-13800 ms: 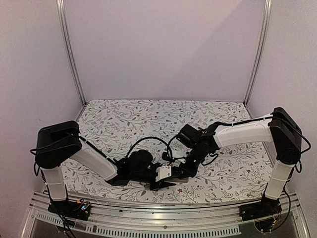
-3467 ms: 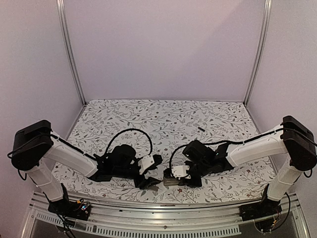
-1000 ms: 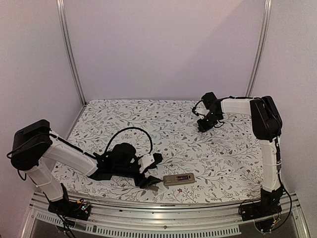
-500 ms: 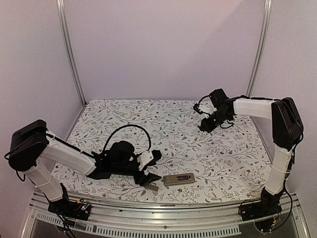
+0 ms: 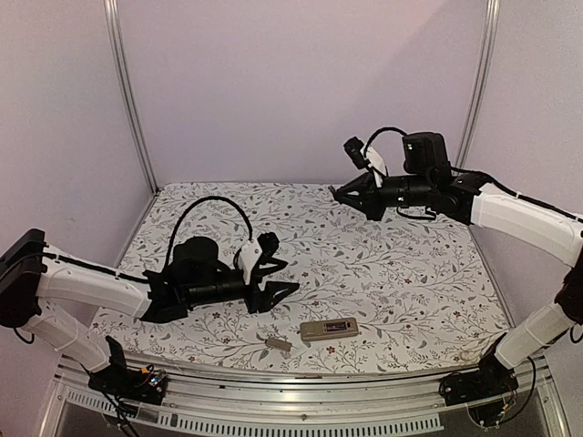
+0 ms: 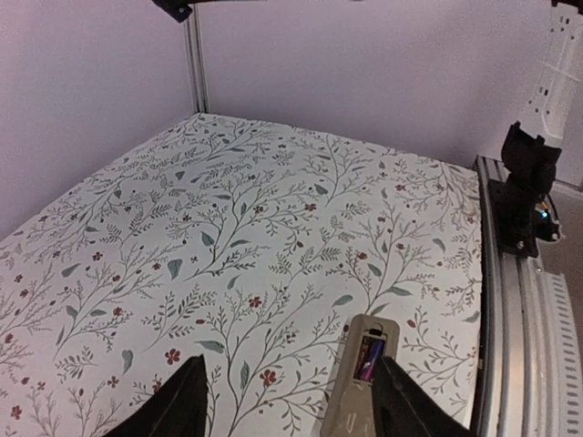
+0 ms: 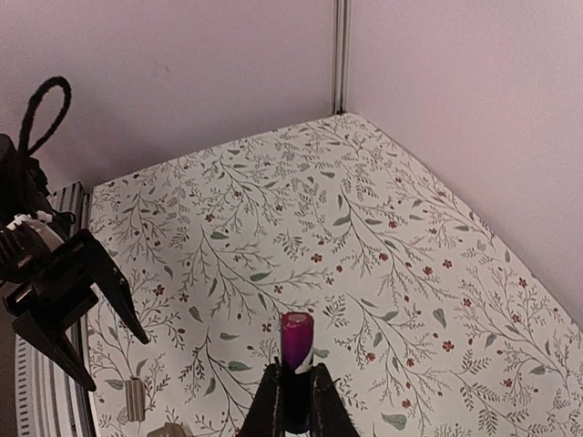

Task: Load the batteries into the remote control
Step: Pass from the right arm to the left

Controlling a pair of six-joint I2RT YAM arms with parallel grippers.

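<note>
The remote control [image 5: 329, 329] lies back up near the front edge, tan-grey, its recess open. In the left wrist view the remote control [image 6: 360, 391] holds one dark purple battery [image 6: 369, 358] in the recess. My left gripper [image 5: 284, 278] is open and empty, hovering left of and behind the remote; the remote's near end lies by my right finger [image 6: 408, 408]. My right gripper [image 5: 341, 193] is raised high over the back of the table, shut on the second battery [image 7: 296, 350], a dark cylinder with a purple end that stands out beyond the fingertips [image 7: 319, 401].
The small tan-grey cover piece [image 5: 276, 343] lies left of the remote near the front edge; it also shows in the right wrist view [image 7: 135, 399]. The front rail [image 6: 533, 319] runs along the table's edge. Metal posts [image 5: 127, 100] stand at the back corners.
My right gripper has risen from the back right of the table with the battery in it. My left gripper has lifted and drawn back from the cover piece. The remote has not moved.
</note>
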